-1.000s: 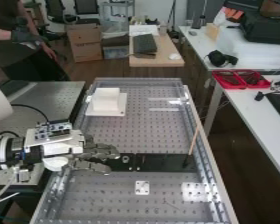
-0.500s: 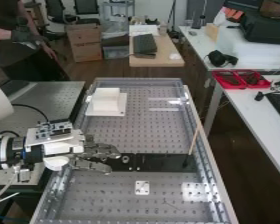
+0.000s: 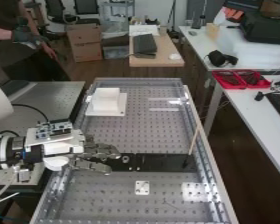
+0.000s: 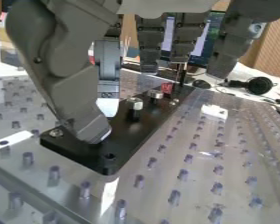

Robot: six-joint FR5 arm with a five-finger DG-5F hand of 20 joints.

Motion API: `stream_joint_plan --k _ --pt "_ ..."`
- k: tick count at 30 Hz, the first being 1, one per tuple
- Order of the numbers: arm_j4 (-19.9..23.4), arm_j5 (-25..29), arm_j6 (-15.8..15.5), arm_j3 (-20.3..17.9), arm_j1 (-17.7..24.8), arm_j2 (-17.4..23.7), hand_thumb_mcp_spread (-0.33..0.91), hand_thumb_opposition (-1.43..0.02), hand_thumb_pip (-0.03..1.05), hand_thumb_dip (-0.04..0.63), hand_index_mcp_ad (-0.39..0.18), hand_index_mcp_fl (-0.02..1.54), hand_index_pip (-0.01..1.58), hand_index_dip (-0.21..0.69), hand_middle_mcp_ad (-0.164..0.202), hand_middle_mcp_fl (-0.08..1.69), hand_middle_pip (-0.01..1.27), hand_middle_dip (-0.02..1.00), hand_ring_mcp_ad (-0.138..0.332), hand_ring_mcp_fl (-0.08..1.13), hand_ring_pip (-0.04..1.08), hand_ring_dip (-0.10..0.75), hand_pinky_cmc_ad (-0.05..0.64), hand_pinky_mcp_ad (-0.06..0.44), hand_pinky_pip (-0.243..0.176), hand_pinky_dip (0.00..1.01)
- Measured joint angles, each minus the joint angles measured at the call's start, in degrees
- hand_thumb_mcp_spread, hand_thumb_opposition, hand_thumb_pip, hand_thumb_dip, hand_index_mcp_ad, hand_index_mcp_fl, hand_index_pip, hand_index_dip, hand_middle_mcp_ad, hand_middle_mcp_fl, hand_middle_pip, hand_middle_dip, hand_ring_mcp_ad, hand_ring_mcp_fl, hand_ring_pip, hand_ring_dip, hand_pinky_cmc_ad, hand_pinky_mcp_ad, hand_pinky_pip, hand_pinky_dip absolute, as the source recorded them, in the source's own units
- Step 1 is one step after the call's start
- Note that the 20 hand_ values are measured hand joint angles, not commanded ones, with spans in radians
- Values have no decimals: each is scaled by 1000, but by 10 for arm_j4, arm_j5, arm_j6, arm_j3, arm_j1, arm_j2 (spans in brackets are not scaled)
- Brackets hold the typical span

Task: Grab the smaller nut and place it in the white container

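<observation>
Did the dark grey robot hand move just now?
No. In the high view, the hand stays in the same spot at one end of the long, flat black plate.

Bright glare on the bench (image 3: pixel 196 191) — seemingly from overhead.

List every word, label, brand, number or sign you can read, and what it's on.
None I can quote.
Cardboard box: marks on its side, too small to read.
Circuit board on top of the wrist: any print too small to read.
White container, black plate: no lettering that I can make out.
</observation>
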Motion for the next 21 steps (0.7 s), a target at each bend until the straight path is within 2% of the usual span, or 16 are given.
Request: stream_joint_plan --k 21 --pt "-4 7 2 -1 3 -2 463 -881 703 253 -188 24 1555 185 58 87 131 237 110 0 87 89 363 279 -26 253"
